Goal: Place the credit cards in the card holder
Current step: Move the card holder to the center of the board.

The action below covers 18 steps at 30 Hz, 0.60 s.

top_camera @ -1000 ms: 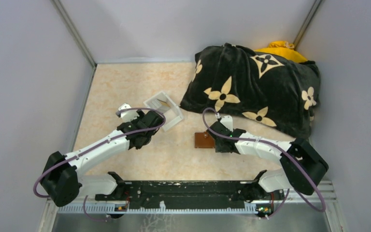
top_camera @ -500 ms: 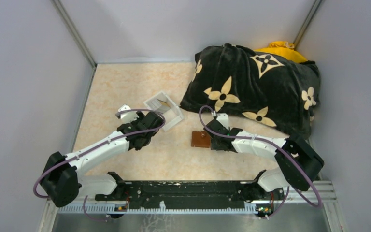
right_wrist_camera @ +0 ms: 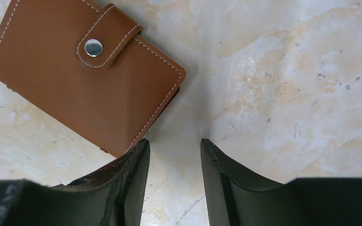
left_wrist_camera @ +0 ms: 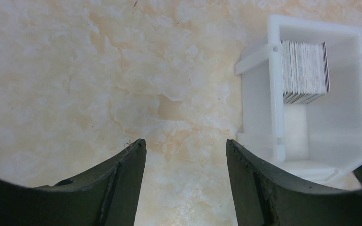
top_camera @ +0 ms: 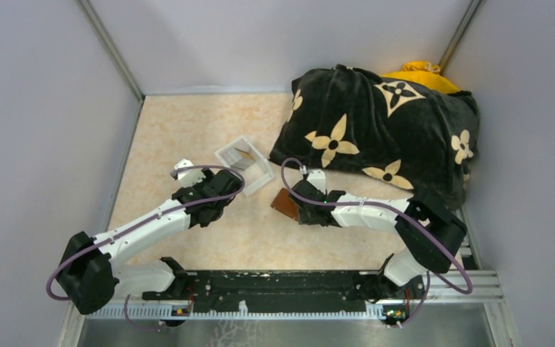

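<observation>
Change noted: over the last second the right arm swings to its left across the worktop (top_camera: 188,130), and the card holder (right_wrist_camera: 75,80) goes with it. The holder now lies nearer the white tray (left_wrist_camera: 316,26) and more askew than a second ago. The left arm barely shifts.

Right hand (right_wrist_camera: 173,150): jaws moderately parted, nothing between them. One finger sits at the holder's near corner. We take this for a sideways push rather than a grasp, though the wrist view does not let us tell whether the finger truly touches the leather or rides just over it.

Card holder: flat on the worktop, closed, strap fastened by its snap (right_wrist_camera: 93,47). It lies between the two arms, near the tray but apart from it.

Left hand (left_wrist_camera: 185,150): jaws wide, empty, hanging over bare worktop just beside the tray.

Credit cards (left_wrist_camera: 305,70): a stack standing on edge in the far end of the tray, untouched.

Judgement: the shove brings the holder within reach of both arms. No card is loaded yet; the holder must first be unsnapped and opened.
</observation>
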### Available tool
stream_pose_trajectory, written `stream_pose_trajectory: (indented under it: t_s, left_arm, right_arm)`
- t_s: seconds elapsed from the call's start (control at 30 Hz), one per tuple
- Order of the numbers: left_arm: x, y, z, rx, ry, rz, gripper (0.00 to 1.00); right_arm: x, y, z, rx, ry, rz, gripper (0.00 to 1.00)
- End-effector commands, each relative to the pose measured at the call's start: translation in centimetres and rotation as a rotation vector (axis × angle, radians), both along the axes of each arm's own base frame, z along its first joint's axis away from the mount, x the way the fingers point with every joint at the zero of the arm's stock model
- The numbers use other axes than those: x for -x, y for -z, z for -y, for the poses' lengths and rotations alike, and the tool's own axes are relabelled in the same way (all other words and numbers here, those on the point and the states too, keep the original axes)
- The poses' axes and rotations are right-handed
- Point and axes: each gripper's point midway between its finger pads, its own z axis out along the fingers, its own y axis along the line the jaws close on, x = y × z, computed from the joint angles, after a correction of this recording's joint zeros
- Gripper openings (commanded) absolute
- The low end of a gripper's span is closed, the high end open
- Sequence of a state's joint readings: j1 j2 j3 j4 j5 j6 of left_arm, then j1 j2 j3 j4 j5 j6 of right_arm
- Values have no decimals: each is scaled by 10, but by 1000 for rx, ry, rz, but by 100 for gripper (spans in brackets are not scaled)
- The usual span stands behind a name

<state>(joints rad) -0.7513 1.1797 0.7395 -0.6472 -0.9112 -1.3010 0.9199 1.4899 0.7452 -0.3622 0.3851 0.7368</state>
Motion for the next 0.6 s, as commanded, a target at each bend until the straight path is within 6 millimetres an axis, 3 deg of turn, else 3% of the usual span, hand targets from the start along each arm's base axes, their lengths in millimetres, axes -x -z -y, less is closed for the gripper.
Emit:
stream_pose_trajectory:
  t_s: [0.0, 0.4, 0.5, 0.57]
  left_arm:
    - [-2, -8, 1, 78, -61, 69, 70]
    - [-2, -17, -2, 76, -61, 85, 70]
    - [-2, -20, -2, 81, -63, 95, 72]
    - [-3, -25, -2, 93, -63, 110, 75]
  right_arm:
    - [-11, -12, -31, -81, -5, 23, 45]
    - [-15, -21, -46, -70, -34, 45, 45]
    - [-16, -41, -34, -20, -20, 100, 45]
    - [-21, -66, -28, -23, -9, 168, 45]
